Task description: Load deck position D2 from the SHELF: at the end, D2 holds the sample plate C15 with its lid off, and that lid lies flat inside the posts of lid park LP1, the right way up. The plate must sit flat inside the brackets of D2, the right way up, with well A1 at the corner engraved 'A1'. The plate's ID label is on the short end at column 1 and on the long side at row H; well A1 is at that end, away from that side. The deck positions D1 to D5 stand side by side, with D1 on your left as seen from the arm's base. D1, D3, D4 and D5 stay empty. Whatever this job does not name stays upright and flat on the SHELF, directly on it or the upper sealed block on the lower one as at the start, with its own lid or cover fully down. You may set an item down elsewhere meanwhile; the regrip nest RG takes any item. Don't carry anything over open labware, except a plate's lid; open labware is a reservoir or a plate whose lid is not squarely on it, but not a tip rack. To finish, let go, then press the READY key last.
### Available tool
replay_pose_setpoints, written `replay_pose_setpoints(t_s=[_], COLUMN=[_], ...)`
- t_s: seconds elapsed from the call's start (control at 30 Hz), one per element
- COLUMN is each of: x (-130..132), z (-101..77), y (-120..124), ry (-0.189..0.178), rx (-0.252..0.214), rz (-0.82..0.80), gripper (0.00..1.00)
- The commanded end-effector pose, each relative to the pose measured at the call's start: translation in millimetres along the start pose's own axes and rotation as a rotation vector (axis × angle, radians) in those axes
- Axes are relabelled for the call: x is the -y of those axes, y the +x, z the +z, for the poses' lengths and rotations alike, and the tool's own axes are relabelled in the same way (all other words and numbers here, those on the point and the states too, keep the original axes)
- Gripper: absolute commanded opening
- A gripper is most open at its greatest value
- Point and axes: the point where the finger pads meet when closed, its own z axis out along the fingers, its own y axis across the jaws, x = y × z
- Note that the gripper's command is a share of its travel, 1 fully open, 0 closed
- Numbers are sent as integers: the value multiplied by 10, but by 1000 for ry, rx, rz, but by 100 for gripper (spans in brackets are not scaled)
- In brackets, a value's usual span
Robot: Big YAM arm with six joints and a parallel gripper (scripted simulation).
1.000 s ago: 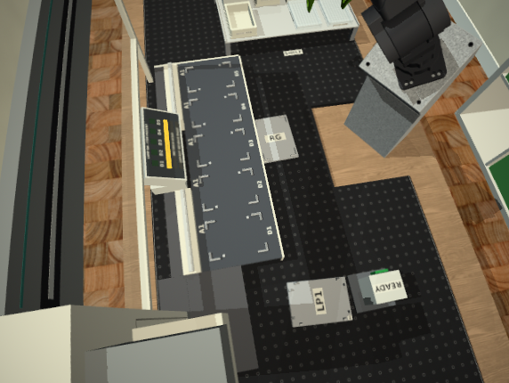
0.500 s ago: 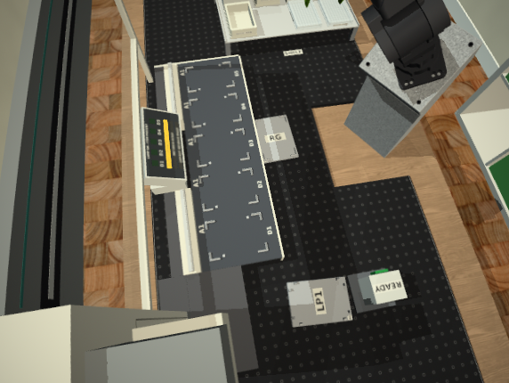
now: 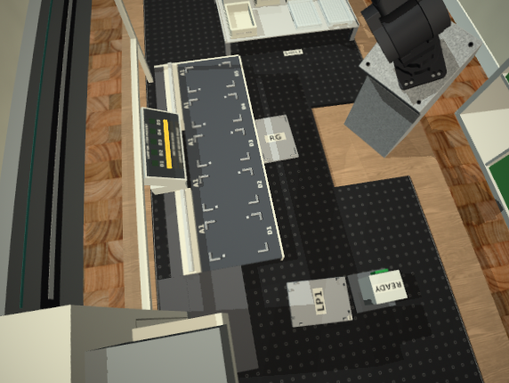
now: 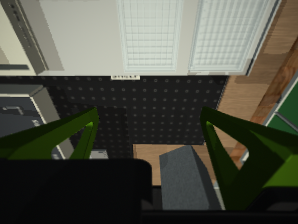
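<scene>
My gripper [image 4: 149,112] is open and empty, its green fingers spread over the black mat just in front of the SHELF [image 3: 276,23] [image 4: 85,35]. Two well plates with clear lids stand side by side on the shelf: one [image 3: 304,12] [image 4: 150,35] straight ahead of the fingers, the other [image 3: 335,10] [image 4: 227,35] to its right. I cannot read their ID labels. Deck position D2 [image 3: 227,184] is empty, as are the other deck positions. Lid park LP1 [image 3: 319,300] is empty. The fingers are out of the top view; only the arm [image 3: 400,27] shows.
A cream open box [image 3: 242,18] stands on the shelf's left part. The regrip nest RG [image 3: 276,138] lies beside the deck. The READY key [image 3: 387,287] sits right of LP1. The arm's grey pedestal [image 3: 383,111] [image 4: 182,180] stands on a wooden plate.
</scene>
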Motion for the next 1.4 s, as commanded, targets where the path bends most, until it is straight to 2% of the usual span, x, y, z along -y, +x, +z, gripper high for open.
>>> replay_pose_setpoints(t_s=[0.0,0.33,0.37,0.4,0.5,0.57,1.37], x=[48,69,52,-58,-59,0,0], z=[-154,-177,-198,-337,-337,-261,-261], y=[-269,-743,-753,-813,-813,-726,-727], ry=[-9,-10,-10,-10,-11,-11,-11], rx=[32,35,39,66,66,46,47], rz=[0,-1,-4,-26,-26,-9,-9], gripper=[100,100,100,100,100,100,100])
